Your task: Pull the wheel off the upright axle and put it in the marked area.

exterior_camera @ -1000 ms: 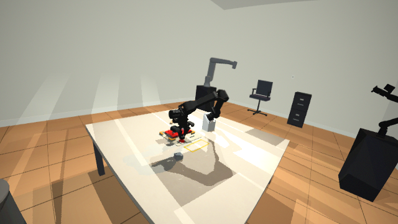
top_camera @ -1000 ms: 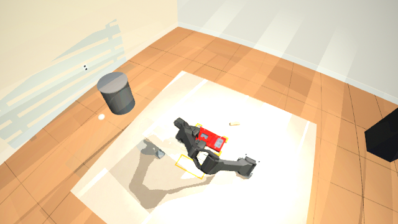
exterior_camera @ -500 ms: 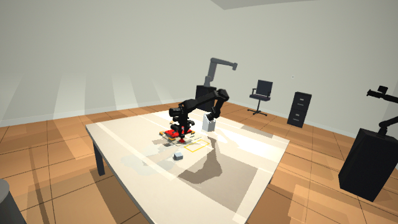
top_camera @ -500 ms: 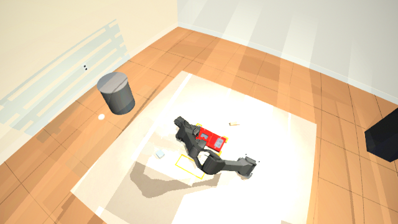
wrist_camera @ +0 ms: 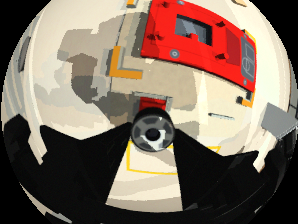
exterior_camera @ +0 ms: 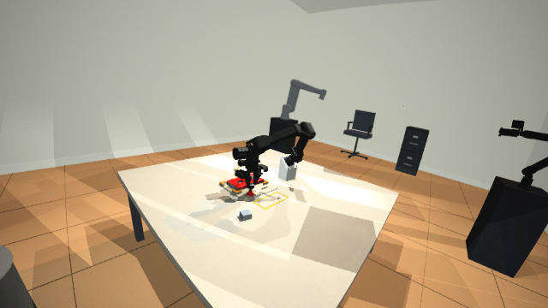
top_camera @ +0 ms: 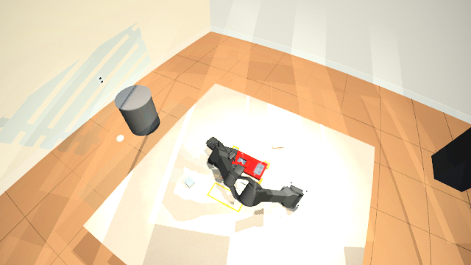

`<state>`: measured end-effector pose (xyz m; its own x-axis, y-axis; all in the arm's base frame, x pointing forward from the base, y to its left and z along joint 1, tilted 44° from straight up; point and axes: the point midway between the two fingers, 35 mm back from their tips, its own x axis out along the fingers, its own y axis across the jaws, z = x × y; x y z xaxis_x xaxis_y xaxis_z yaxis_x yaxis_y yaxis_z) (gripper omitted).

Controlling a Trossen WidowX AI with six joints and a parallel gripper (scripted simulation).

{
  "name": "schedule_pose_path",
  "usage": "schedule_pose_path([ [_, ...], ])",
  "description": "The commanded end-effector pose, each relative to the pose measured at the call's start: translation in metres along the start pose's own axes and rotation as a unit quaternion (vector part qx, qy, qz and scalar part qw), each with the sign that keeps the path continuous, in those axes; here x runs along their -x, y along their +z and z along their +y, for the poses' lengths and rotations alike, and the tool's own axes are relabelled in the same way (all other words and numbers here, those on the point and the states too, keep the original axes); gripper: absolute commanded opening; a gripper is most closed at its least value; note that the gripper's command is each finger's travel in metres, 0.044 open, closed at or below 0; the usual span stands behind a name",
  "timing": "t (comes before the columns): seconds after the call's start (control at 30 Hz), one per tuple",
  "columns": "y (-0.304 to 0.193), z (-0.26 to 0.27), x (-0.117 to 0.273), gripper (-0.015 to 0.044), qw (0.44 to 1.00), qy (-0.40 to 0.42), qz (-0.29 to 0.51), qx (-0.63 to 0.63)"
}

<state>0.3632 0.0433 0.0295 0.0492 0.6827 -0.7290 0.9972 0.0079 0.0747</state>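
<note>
My gripper (exterior_camera: 251,186) (wrist_camera: 152,130) is shut on the dark wheel (wrist_camera: 139,139), whose pale hub faces the wrist camera. The fingertips press on its left and right sides. A red block (wrist_camera: 151,103) (exterior_camera: 250,193) on a grey base shows behind and below the wheel. The wheel hides the axle, so I cannot tell whether the wheel is still around it. The marked area's yellow outline (top_camera: 224,203) (exterior_camera: 276,203) (wrist_camera: 150,171) lies on the table beside the gripper. In the top view the arm covers the fingertips and wheel.
A red slab (top_camera: 250,165) (wrist_camera: 192,55) with grey inserts lies close to the gripper, between orange corner brackets (wrist_camera: 125,73). A small grey block (top_camera: 189,182) (exterior_camera: 245,215) stands on the table. A thin grey rod (wrist_camera: 221,116) lies near the slab.
</note>
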Motion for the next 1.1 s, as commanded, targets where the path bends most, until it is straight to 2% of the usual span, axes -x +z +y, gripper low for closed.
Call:
schedule_pose_path([
  [0.0, 0.0, 0.001, 0.003, 0.0, 1.0, 0.002, 0.0, 0.002],
  [1.07, 0.0, 0.001, 0.014, 0.0, 1.0, 0.004, 0.0, 0.0],
])
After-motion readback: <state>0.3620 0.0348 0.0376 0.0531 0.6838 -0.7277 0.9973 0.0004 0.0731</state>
